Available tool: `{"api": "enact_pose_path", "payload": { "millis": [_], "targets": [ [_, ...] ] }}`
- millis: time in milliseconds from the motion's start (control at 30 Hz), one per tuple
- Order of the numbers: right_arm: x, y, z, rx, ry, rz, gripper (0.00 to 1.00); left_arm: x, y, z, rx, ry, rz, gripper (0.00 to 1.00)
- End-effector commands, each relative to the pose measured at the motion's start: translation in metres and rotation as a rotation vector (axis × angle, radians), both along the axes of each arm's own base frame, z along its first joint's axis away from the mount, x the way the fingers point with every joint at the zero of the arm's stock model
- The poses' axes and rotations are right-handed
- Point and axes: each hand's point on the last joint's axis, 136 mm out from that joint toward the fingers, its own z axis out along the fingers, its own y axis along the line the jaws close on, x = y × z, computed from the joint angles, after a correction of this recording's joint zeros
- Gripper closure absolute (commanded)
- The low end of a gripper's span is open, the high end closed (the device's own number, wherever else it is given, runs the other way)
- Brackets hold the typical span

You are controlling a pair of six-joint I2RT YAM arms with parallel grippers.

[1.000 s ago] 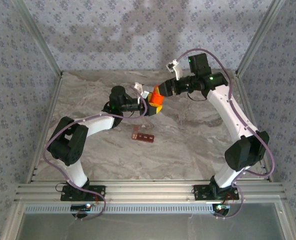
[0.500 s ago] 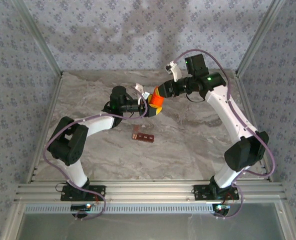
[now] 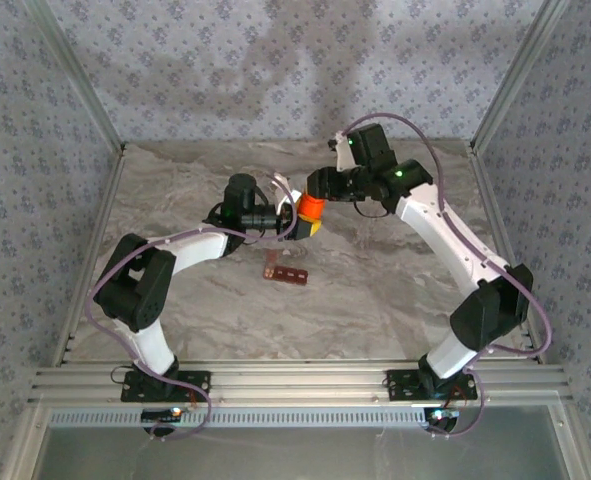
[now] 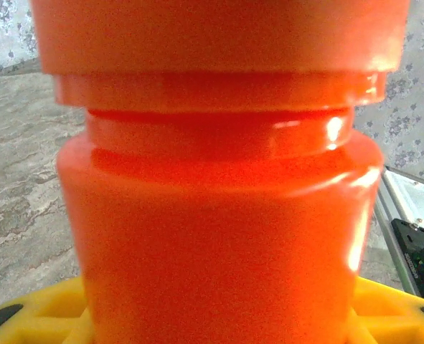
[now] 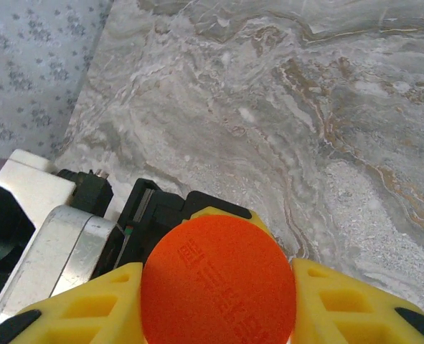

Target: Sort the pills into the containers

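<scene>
Lying on the marble table (image 3: pixel 375 290) nearest the arm bases, the containers (image 3: pixel 285 273) strip sits well apart from both grippers, its compartments too small to read. Beyond it, the left gripper (image 3: pixel 305 222) clamps the body of the orange bottle (image 3: pixel 312 208), and the right gripper (image 3: pixel 317 192) is closed from above on the cap (image 5: pixel 217 283), a yellow finger (image 5: pixel 333 301) touching each side. Opening the bottle looks like the step in hand; next comes a twist of the cap against a firm left hold. Whether pills are inside, the opaque wall hides.
</scene>
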Motion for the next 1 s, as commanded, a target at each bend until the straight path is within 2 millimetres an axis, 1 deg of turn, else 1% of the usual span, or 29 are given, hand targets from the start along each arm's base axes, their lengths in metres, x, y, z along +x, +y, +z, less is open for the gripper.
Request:
{"api": "enact_pose_path", "payload": {
  "millis": [0,133,233,267,400,500,600,667,800,867,967],
  "targets": [
    [-0.025,0.011,-0.029,0.009,0.154,-0.009,0.65,-0.010,-0.010,0.073,-0.127,-0.234,-0.024,1.00],
    [-0.022,0.006,-0.024,0.024,0.152,-0.016,0.64,-0.009,-0.009,0.072,-0.125,-0.236,-0.017,1.00],
    [-0.017,-0.001,-0.014,0.049,0.139,-0.032,0.61,-0.008,-0.009,0.071,-0.124,-0.235,-0.014,1.00],
    [-0.014,-0.003,-0.009,0.062,0.130,-0.036,0.58,-0.007,-0.008,0.071,-0.123,-0.234,-0.010,1.00],
    [-0.008,-0.011,0.019,0.128,0.081,-0.029,0.40,-0.006,-0.006,0.069,-0.123,-0.232,-0.006,1.00],
    [-0.009,-0.018,0.043,0.166,0.036,-0.005,0.27,-0.006,-0.005,0.067,-0.124,-0.228,-0.003,1.00],
    [-0.013,-0.029,0.064,0.190,-0.020,0.013,0.18,-0.008,-0.004,0.067,-0.125,-0.227,-0.006,1.00],
    [-0.016,-0.035,0.075,0.204,-0.057,0.028,0.16,-0.009,-0.004,0.067,-0.127,-0.227,-0.009,1.00],
    [-0.017,-0.043,0.090,0.209,-0.170,0.098,0.16,-0.014,-0.003,0.071,-0.134,-0.230,-0.030,1.00],
    [-0.018,-0.043,0.091,0.161,-0.250,0.179,0.17,-0.017,-0.002,0.073,-0.137,-0.231,-0.042,1.00],
    [-0.022,-0.042,0.084,0.081,-0.334,0.295,0.18,-0.020,-0.003,0.075,-0.137,-0.223,-0.065,1.00]
  ]
}}
